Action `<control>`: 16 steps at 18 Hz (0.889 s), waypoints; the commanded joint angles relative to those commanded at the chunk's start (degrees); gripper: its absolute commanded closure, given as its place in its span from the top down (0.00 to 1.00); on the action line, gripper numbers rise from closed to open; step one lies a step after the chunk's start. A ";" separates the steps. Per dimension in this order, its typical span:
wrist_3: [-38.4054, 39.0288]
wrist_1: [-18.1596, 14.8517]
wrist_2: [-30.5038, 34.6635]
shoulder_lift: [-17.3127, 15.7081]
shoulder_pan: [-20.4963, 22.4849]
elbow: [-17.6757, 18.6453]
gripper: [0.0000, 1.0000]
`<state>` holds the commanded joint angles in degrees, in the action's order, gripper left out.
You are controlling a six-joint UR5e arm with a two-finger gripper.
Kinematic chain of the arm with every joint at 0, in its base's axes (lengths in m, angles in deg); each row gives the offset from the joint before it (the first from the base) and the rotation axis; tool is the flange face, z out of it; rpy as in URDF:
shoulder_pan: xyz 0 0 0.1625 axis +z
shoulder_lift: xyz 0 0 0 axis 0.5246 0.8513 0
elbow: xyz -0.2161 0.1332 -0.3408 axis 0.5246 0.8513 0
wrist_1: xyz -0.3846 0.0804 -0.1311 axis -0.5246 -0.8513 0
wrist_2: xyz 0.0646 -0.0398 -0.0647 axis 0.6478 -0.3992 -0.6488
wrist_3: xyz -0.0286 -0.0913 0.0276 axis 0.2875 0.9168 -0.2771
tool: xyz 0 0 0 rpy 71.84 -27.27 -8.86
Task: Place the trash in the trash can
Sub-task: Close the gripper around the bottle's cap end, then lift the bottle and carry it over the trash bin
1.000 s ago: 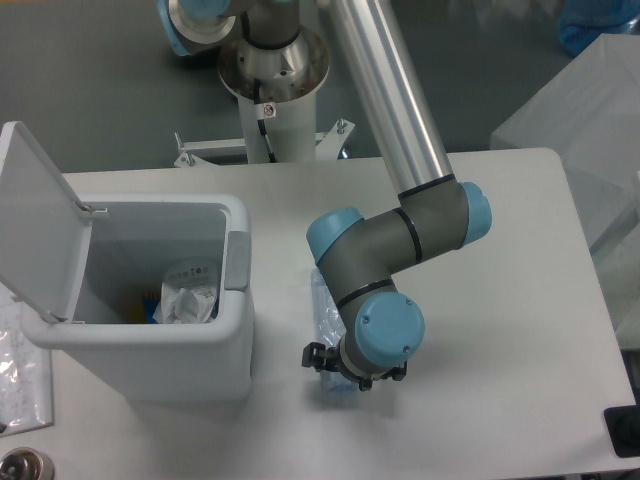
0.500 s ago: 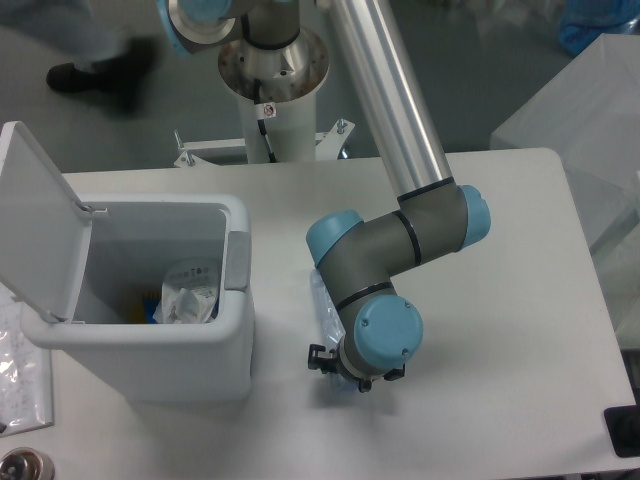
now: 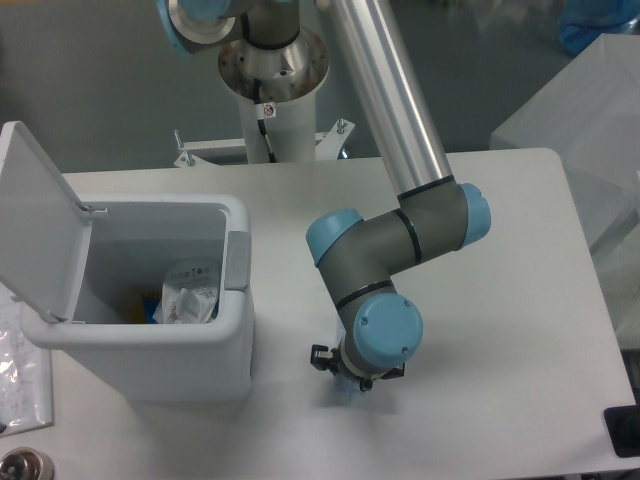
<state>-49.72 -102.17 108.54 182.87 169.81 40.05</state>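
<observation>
**Arm bent low over the table beside the open bin**

White tabletop fills most of the fixed camera's view, with grey floor behind it and the arm's round pedestal standing at the far edge. On the left of the table sits the trash can, its flip lid swung up and back, the grey latch tab on the rim facing the arm. Inside the can lies a crumpled clear wrapper, with a bit of blue and yellow showing beside it. The arm reaches down from the pedestal, and its blue-capped wrist joint hangs just right of the can. Below the wrist, the gripper is almost wholly hidden, but it has closed partway. A small pale-blue, clear scrap peeks out beneath it, possibly the crushed bottle, low against the table and apart from the can. Clear plastic bags lie at the left edge.
</observation>
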 joint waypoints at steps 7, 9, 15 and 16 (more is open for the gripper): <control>0.26 5.09 -9.65 -5.53 3.51 -3.25 0.48; 0.70 7.20 -13.61 -6.94 4.74 -3.69 0.48; 0.62 14.49 -26.35 -11.69 7.47 -4.05 0.48; 0.62 15.20 -28.63 -12.56 7.56 -4.22 0.48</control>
<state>-49.10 -86.97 79.91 170.31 177.37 35.83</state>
